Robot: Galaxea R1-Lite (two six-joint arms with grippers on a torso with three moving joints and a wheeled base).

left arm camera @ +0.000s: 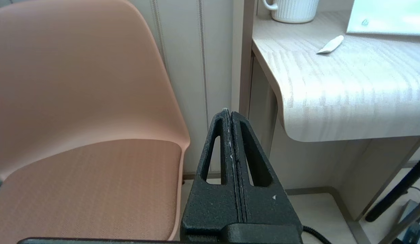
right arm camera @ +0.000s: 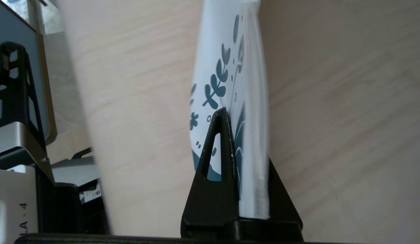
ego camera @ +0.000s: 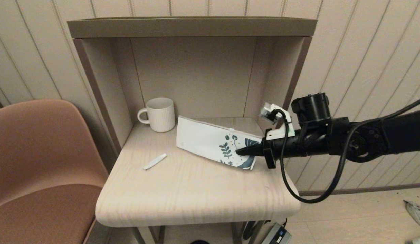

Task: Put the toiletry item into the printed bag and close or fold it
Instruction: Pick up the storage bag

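So the right claw [ego camera: 240, 151] is clamped on the printed bag [ego camera: 210, 140] at its leafy end, center-right of the head view. Toiletry item [ego camera: 155, 161] lies left of it on the table [ego camera: 196, 193], apart. Left claw [left arm camera: 229, 117] sits pinched together, empty, beside the chair [left arm camera: 84, 118].

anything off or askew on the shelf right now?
Only the printed bag: it lies skewed across the tabletop, its printed end pinched in the shut right gripper. The toiletry item lies loose outside it. The mug stands upright. No spill or damage shows.
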